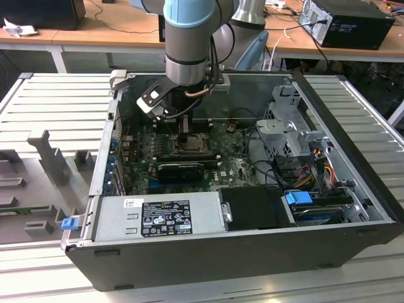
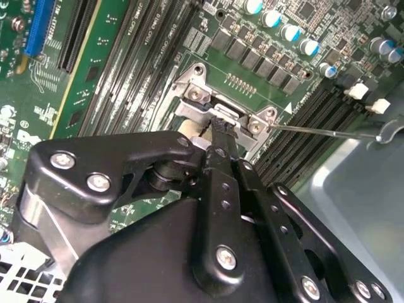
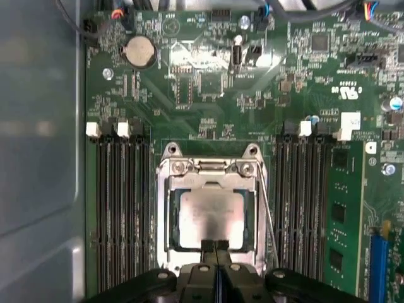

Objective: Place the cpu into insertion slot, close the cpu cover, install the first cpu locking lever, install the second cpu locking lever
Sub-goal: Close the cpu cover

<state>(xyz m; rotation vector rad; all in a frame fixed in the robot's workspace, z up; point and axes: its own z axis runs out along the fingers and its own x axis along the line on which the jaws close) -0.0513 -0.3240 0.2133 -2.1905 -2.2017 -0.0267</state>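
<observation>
I see the arm (image 1: 187, 38) reaching straight down from above, its wrist (image 1: 187, 68) upright, the jaws closed flat against each other.

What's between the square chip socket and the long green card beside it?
In the first wrist view, a thin metal rod and empty black slots lie there.

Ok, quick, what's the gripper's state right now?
Gripper: closed, holding nothing, its tip at the edge of the cpu cover, which lies down over the cpu.
</observation>
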